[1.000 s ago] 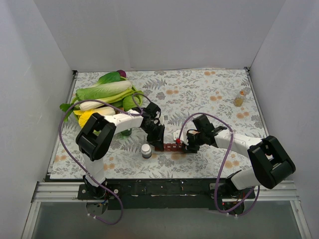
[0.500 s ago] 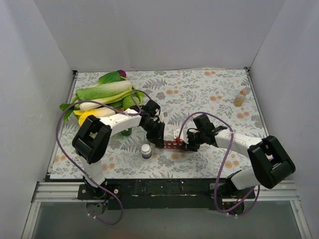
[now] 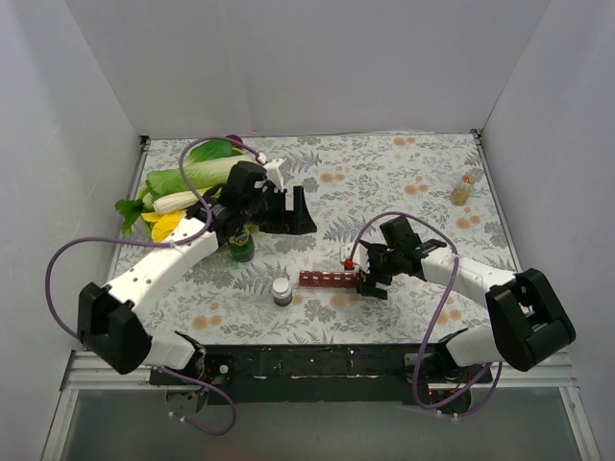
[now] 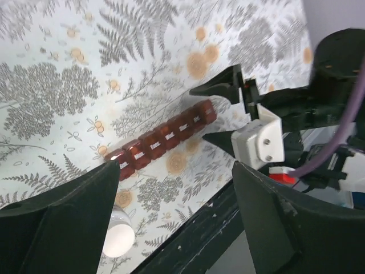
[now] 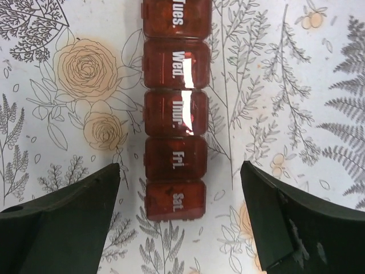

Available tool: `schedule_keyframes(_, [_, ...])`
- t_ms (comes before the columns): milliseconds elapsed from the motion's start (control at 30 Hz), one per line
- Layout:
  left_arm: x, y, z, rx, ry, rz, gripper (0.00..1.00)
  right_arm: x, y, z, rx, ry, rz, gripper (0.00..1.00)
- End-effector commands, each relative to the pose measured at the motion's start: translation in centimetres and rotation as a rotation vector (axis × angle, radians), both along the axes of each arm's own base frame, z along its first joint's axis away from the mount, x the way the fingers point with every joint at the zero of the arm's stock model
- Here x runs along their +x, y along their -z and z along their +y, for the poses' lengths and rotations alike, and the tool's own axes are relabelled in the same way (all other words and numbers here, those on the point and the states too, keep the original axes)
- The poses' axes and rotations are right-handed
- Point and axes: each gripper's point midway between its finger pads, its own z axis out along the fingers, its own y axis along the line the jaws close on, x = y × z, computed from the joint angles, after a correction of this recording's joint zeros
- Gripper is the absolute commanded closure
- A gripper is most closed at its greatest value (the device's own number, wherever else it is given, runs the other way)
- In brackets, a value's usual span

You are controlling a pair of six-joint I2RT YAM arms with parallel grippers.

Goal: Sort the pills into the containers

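The containers [image 3: 327, 279] are a dark red-brown strip of lidded day compartments lying flat on the floral cloth, all lids shut. My right gripper [image 3: 370, 279] is open at the strip's right end. In the right wrist view the containers [image 5: 174, 114] run down the middle, and the "Sat" end lies between the spread fingers of the right gripper [image 5: 181, 168] without touching them. My left gripper [image 3: 296, 213] is open and empty, raised behind and to the left of the strip. The left wrist view looks down on the containers [image 4: 162, 140] past the wide fingers of the left gripper [image 4: 177, 171]. No pills are in view.
A small grey bottle with a white cap [image 3: 282, 291] stands just left of the strip. A dark green bottle [image 3: 241, 248] stands under the left arm. Leafy vegetables [image 3: 192, 182] are piled at the back left. A small amber bottle [image 3: 462, 192] stands at the back right.
Both grippers have opened and let go of the strip, which now lies on the cloth. The left arm has lifted and swung back and to the left.
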Motion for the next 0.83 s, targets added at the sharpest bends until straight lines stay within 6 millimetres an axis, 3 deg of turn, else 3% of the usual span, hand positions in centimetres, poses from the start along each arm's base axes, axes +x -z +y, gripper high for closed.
schedule_keyframes(0, [0.7, -7.5, 1.7, -0.095, -0.063, -0.290, 0.15, 1.4, -4.5, -0.6, 0.033, 0.052, -0.029, 0.06])
schedule_keyframes(33, [0.6, -8.9, 1.7, -0.124, -0.062, -0.339, 0.08, 2.8, -7.2, -0.4, 0.069, 0.100, -0.064, 0.05])
schedule_keyframes(67, [0.4, -10.2, 2.1, -0.143, -0.070, -0.379, 0.02, 4.0, -8.4, -1.3, 0.076, 0.167, -0.078, 0.05])
schedule_keyframes(133, [-0.3, -13.4, 3.3, -0.192, -0.103, -0.482, 0.02, 5.4, -11.8, -2.2, 0.140, 0.302, -0.081, 0.03])
schedule_keyframes(167, [-0.4, -14.5, 3.8, -0.204, -0.124, -0.516, 0.02, 7.4, -14.5, -3.2, 0.177, 0.390, -0.129, 0.03])
schedule_keyframes(200, [-1.2, -16.4, 4.7, -0.234, -0.145, -0.563, 0.02, 8.2, -16.1, -3.8, 0.201, 0.456, -0.139, 0.02])
schedule_keyframes(333, [-1.8, -19.0, 7.2, -0.230, -0.236, -0.658, 0.02, 11.0, -23.9, -7.2, 0.341, 0.759, -0.239, 0.02])
schedule_keyframes(500, [-2.7, -19.2, 8.6, -0.182, -0.247, -0.673, 0.02, 11.7, -31.7, -10.5, 0.532, 1.025, -0.385, 0.02])
schedule_keyframes(633, [-3.7, -18.6, 9.1, -0.172, -0.237, -0.663, 0.02, 11.6, -35.3, -13.5, 0.569, 1.166, -0.467, 0.02])
schedule_keyframes(700, [-4.1, -18.5, 9.3, -0.176, -0.234, -0.664, 0.02, 11.9, -35.9, -15.1, 0.559, 1.197, -0.513, 0.02])
schedule_keyframes(800, [-4.5, -18.5, 9.5, -0.176, -0.233, -0.668, 0.02, 11.7, -36.6, -16.0, 0.577, 1.206, -0.525, 0.02])
